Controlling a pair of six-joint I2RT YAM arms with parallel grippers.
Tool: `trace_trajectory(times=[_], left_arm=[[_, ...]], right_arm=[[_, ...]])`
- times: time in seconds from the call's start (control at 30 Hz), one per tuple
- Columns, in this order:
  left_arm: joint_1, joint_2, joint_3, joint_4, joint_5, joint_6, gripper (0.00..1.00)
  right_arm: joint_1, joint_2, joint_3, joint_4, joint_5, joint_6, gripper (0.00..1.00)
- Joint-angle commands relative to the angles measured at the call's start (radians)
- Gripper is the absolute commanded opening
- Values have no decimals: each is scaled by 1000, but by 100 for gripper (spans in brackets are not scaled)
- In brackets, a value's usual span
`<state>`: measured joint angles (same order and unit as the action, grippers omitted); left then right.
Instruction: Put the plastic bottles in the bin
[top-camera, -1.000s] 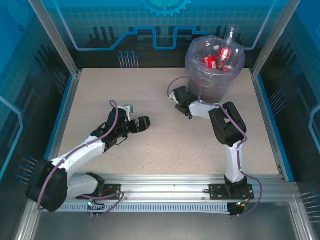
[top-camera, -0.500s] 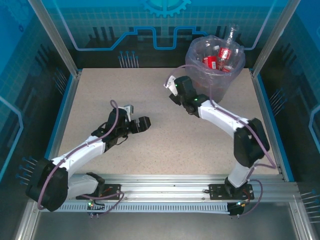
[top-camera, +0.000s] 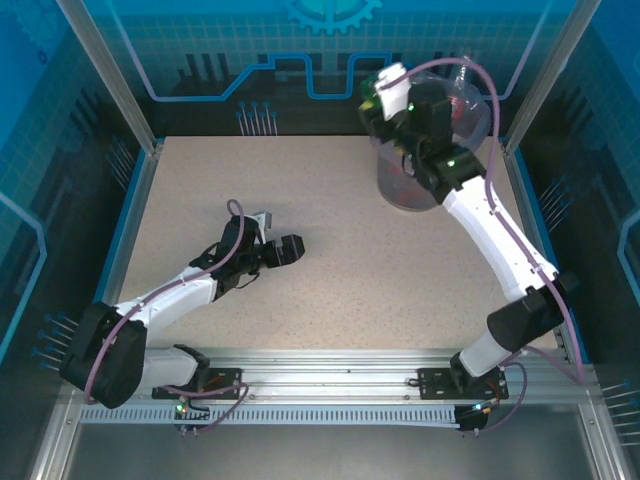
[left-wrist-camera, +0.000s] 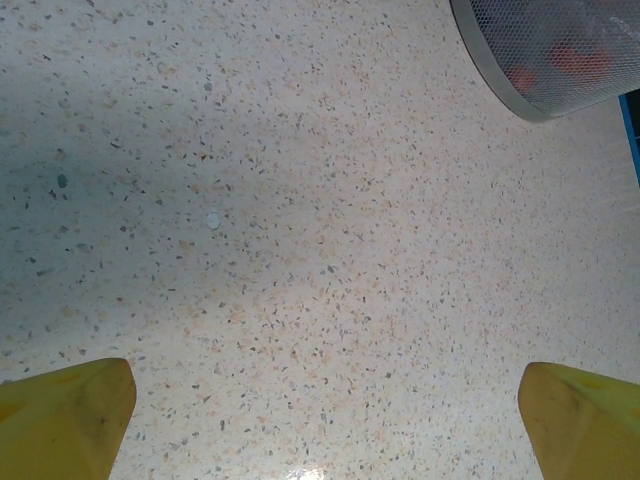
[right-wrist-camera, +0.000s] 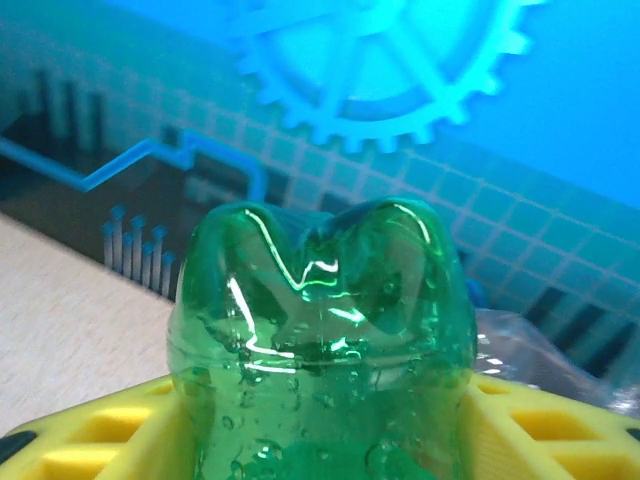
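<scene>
The clear green plastic bottle (right-wrist-camera: 320, 350) is clamped between the yellow fingers of the right gripper (right-wrist-camera: 320, 425), base pointing away from the wrist. It is held in the air about over the left rim of the round grey mesh bin with the lavender bag liner (top-camera: 402, 188), which stands at the far right corner of the speckled desk (top-camera: 300, 180). Red shapes (left-wrist-camera: 565, 62) show through the mesh.

The step in hand looks like the drop. It would go best by carrying the bottle further in over the middle of the bin mouth, clear of the bag's loose edge, and only then spreading the fingers.

The left gripper (top-camera: 277, 235) hangs wide open and empty low above the desk's middle.
</scene>
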<state>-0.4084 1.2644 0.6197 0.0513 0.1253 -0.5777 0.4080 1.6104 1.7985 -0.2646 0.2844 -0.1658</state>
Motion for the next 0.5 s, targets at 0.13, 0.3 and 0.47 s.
trace_trajectory(times=[0.13, 0.3, 0.47], left_arm=[[9, -86, 7, -32, -1, 4, 99], [8, -147, -24, -56, -22, -2, 99], [7, -178, -36, -77, -32, -4, 99]], right_arm=[[-142, 213, 213, -1, 22, 169, 59], [-172, 366, 383, -93, -4, 216, 58], [-176, 471, 470, -144, -17, 233, 58]])
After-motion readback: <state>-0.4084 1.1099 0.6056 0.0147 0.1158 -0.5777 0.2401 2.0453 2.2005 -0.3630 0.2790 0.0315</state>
